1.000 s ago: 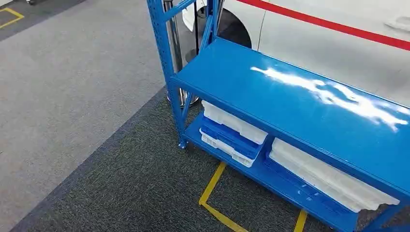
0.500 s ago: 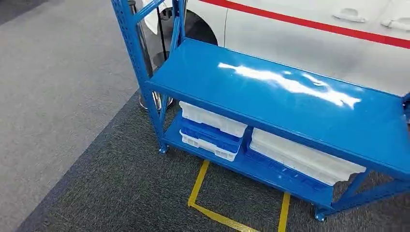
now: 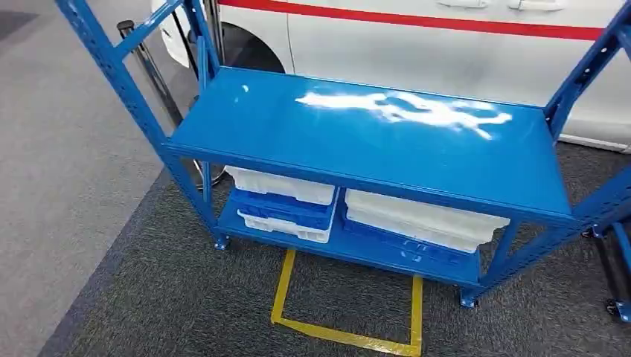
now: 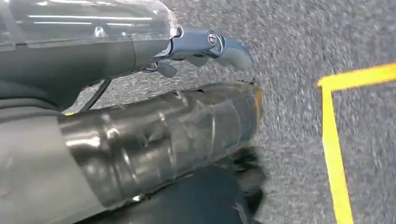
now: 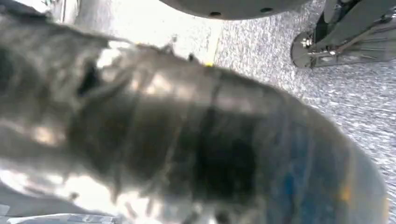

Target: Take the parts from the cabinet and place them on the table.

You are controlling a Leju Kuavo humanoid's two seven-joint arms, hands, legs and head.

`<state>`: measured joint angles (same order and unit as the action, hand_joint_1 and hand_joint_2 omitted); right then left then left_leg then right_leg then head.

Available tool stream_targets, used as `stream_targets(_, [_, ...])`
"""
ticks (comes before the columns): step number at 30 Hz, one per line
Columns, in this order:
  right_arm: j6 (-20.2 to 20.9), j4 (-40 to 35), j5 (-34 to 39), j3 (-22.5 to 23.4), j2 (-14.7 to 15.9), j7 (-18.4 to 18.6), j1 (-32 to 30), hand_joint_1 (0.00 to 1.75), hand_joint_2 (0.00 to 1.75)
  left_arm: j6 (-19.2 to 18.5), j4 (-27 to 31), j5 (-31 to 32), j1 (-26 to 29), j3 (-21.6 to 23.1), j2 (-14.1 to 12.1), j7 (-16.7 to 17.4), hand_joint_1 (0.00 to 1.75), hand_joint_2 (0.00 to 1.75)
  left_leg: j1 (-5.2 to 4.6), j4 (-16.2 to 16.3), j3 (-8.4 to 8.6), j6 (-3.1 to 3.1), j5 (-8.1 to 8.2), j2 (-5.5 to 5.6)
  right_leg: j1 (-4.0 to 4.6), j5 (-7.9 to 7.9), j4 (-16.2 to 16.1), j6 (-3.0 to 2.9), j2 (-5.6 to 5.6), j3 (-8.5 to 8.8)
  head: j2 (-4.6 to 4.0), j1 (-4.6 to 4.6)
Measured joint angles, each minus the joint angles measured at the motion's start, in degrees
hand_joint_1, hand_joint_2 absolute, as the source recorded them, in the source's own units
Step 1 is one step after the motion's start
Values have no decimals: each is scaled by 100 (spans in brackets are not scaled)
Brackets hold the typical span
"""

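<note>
A blue metal rack (image 3: 357,141) stands in front of me in the head view, its top shelf bare and glossy. On its lower shelf lie two stacks of white and blue plastic trays, one on the left (image 3: 283,204) and one on the right (image 3: 420,219). My left hand (image 4: 159,140) hangs over the grey carpet, its ribbed grey cover hiding most of the dark fingers. My right hand (image 5: 187,140) is a blurred grey mass close to the lens. What either hand holds, if anything, is hidden.
Yellow floor tape (image 3: 350,335) marks a box in front of the rack. Behind the rack is a white car (image 3: 446,52) with a red stripe. A stanchion post (image 3: 152,71) stands at the rack's left end. Another blue wheeled frame (image 3: 617,260) is at the right.
The whole picture has shifted: my view has swung round, so the rack now lies square in front and its right end shows. Nothing on the rack has moved.
</note>
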<state>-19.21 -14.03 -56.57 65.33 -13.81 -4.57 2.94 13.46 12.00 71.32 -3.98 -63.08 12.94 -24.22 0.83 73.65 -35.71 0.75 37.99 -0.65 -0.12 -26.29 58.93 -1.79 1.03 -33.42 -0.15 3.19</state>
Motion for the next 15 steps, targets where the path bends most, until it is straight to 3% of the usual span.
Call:
stream_targets(1, [0,0,0,0,0,13,-2,0,0,0,0,0,12,0,0,2,0,0,-5,241,-133,-14,12,11,17,1,3,-3,76,0,0,0])
stream_targets(2, [4,0,0,0,0,33,-3,0,0,0,0,2,34,0,-2,4,0,0,-13,183,-129,-42,-135,14,31,3,4,-7,155,10,0,0])
stream_targets(3, [20,0,0,0,0,46,-2,0,0,0,0,2,48,-2,-2,4,0,0,-28,-173,11,-85,-410,22,47,2,5,-9,215,28,0,0])
stream_targets(5, [44,2,-11,0,0,116,-5,0,0,-2,0,15,31,0,-2,4,0,0,-77,-1208,450,-198,-980,84,67,-3,6,-17,292,75,0,0])
stream_targets(6, [72,13,-24,0,-13,155,-14,0,0,-2,0,17,24,0,-7,4,0,0,-93,-1459,547,-260,-968,159,66,-8,11,-12,300,66,0,11])
stream_targets(7, [92,17,-35,0,-13,173,6,0,0,-4,0,20,-10,0,-7,4,0,0,-92,-1587,548,-238,-962,164,91,-10,39,13,317,27,0,7])
stream_targets(8, [123,20,-55,-2,-18,212,6,0,0,-11,0,22,-22,0,-7,4,0,0,-113,-1566,527,-239,-973,164,56,11,26,49,313,3,0,5])
stream_targets(10, [175,37,-83,-2,-29,282,0,0,0,-31,0,42,-17,2,-7,4,0,0,-118,-1607,539,-274,-1000,153,44,20,5,104,335,11,0,7])
stream_targets(11, [214,42,-96,-2,-33,326,-1,0,0,-42,0,57,9,2,-7,4,0,175,-56,-1693,598,-308,-1067,108,62,-19,64,124,267,12,0,0])
stream_targets(12, [247,44,-105,-2,-33,380,-2,0,0,-59,0,79,9,2,-7,2,0,175,-67,-1721,614,-329,-1078,89,60,-133,191,157,93,-40,0,13])
stream_targets(13, [275,46,-112,-4,-33,430,0,0,0,-63,0,87,4,4,-7,2,0,175,-67,-1721,604,-347,-1086,74,43,-363,515,188,10,-198,0,11])
stream_targets(15, [354,46,-122,-7,-33,529,12,0,0,-79,0,124,4,20,-7,2,0,175,-69,-1709,581,-345,-1083,8,-6,-817,1482,247,-34,-664,0,11])
